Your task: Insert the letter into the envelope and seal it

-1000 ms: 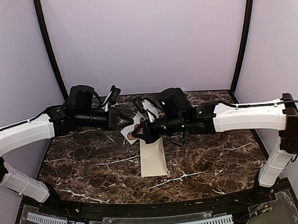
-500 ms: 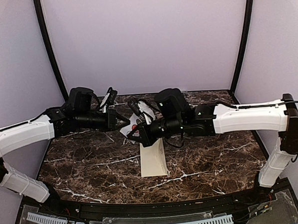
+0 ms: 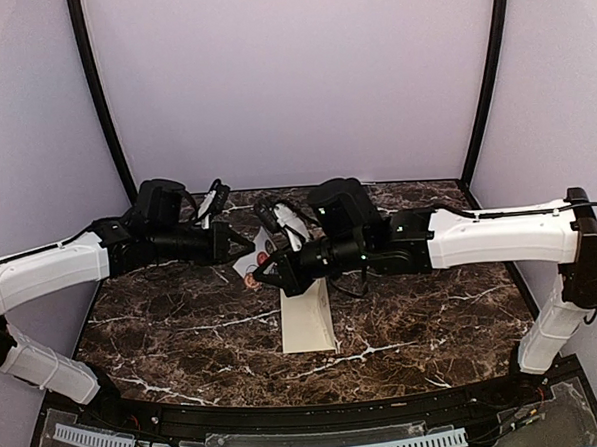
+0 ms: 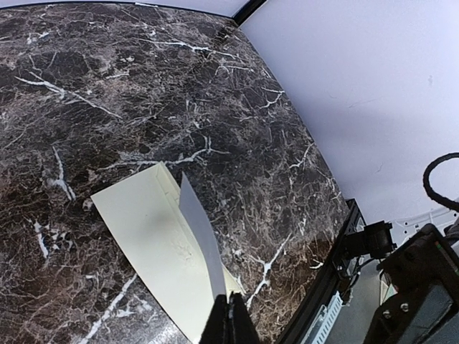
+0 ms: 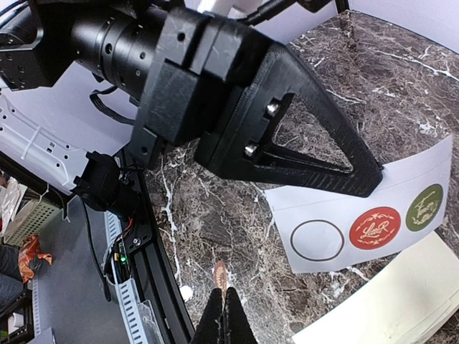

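Viewing from above first: the left arm's fingers [image 3: 238, 249] are clamped on a white paper strip of round stickers [image 3: 257, 258], held above the dark marbled desk [image 3: 433, 307]. The right arm's fingers [image 3: 259, 278] meet the strip from the right, just near of it. A long cream-beige paper envelope [image 3: 310, 323] lies flat at mid-desk, near and right of both tips. No letter is visible, so it is judged to be inside. The flap state cannot be told.

Left wrist view: the fingers [image 4: 229, 322] are pinched shut on the strip [image 4: 201, 236], seen edge-on. The envelope [image 4: 140, 233] lies beneath it on the desk [image 4: 107, 86].

Right wrist view: the fingers [image 5: 222, 319] are closed, with a small brownish sticker [image 5: 220, 273] at the tips, seen edge-on and judged peeled off. The left arm's fingers [image 5: 358, 183] grip the strip [image 5: 358, 215], which shows an empty ring [image 5: 318, 239], a red sticker [image 5: 379, 227] and a green sticker [image 5: 424, 206]. A corner of the envelope [image 5: 387, 312] shows at lower right.

Step in hand, as judged: carry the peeled sticker to the flap edge.
- Keep the adhesive face down.
- Press so it bridges flap and body.

Obstruction: the strip and the left arm's fingers hang well above the desk, so they should draw off left first. The envelope is unheld and may slide under pressing.
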